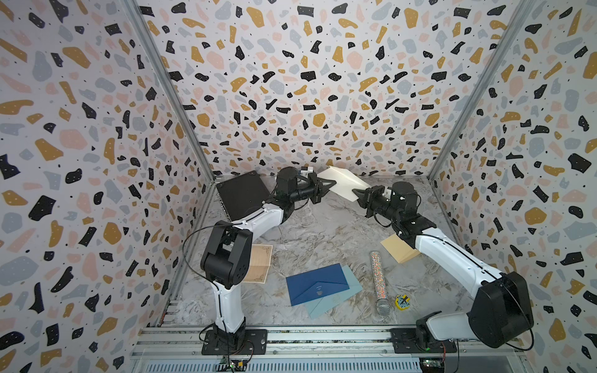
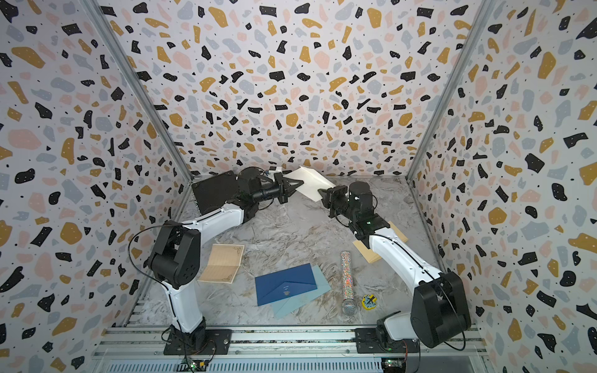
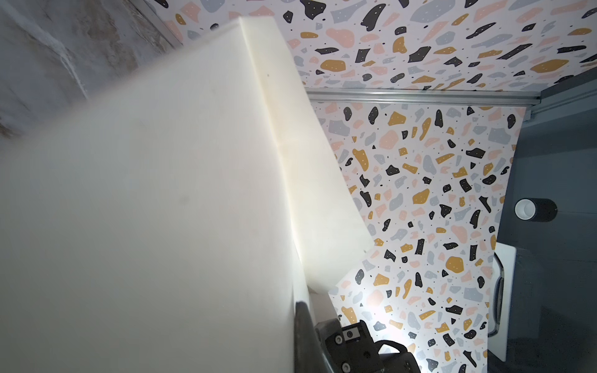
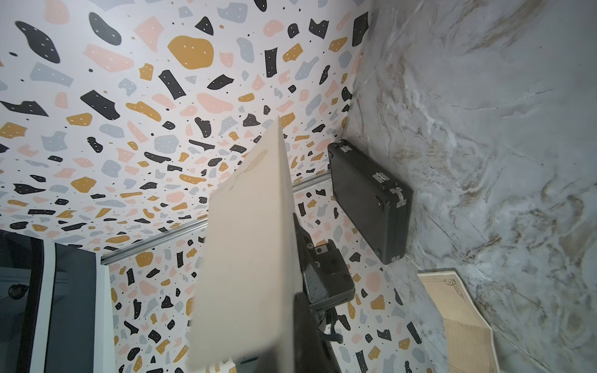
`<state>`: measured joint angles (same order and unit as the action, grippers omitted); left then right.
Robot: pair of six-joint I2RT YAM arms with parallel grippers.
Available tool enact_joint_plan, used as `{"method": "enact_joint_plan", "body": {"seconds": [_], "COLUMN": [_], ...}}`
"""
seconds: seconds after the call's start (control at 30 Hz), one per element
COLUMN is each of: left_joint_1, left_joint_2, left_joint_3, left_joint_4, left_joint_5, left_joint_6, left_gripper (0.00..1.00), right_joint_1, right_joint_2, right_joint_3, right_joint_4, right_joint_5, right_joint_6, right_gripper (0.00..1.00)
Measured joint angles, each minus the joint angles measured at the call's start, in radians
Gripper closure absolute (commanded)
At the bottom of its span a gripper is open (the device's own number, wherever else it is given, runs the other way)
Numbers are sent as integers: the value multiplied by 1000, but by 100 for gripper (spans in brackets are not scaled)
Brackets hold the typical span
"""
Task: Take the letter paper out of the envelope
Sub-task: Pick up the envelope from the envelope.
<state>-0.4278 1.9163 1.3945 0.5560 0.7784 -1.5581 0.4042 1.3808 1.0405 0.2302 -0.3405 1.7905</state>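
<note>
I can't tell paper from envelope point(image 1: 340, 180); left gripper point(image 1: 329, 186) and right gripper point(image 1: 356, 193) clamp its ends, long axis running far-left to near-right.

i see three walls point(image 1: 307, 80) papered in a terrazzo print of black, ochre, pink and grey chips. bare metal corner posts point(image 1: 171, 90) join them at 11 and 1 o'clock. the floor point(image 1: 323, 232) is grey, marble-look, with a slotted metal rail point(image 1: 323, 336) along 6 o'clock.
</note>
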Motion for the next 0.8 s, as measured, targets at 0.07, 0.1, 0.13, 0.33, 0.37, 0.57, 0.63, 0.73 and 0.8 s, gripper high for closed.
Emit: {"method": "enact_joint_plan", "body": {"seconds": [0.07, 0.1, 0.13, 0.33, 0.37, 0.57, 0.63, 0.73, 0.8], "left_joint_1": [2, 5, 9, 43, 48, 59, 57, 57, 59], "left_joint_2": [0, 0, -2, -33, -41, -117, -133, -136, -136], "left_joint_3": [6, 9, 11, 64, 91, 189, 189, 189, 189], "left_joint_4": [-3, -5, -10, -213, -285, -643, -696, -762, -804], "left_joint_5": [3, 5, 8, 77, 89, 146, 162, 172, 174], "left_joint_6": [2, 6, 14, 193, 254, 595, 652, 719, 754], "left_gripper": [100, 100, 100, 100, 100, 100, 100, 100, 100], "right_joint_1": [-1, -2, -5, -6, -7, -8, -9, -5, 8], "right_joint_2": [0, 0, 0, 29, 36, 70, 88, 108, 114], "right_joint_3": [6, 27, 52, 362, 400, 441, 441, 441, 441], "right_joint_4": [-31, -98, -169, -663, -719, -902, -929, -955, -969], "right_joint_5": [-9, -14, -16, 66, 80, 104, 96, 80, 78], "right_joint_6": [-56, -126, -187, -792, -884, -1244, -1307, -1374, -1402], "right_gripper": [73, 65, 61, 38, 36, 29, 24, 21, 21]}}
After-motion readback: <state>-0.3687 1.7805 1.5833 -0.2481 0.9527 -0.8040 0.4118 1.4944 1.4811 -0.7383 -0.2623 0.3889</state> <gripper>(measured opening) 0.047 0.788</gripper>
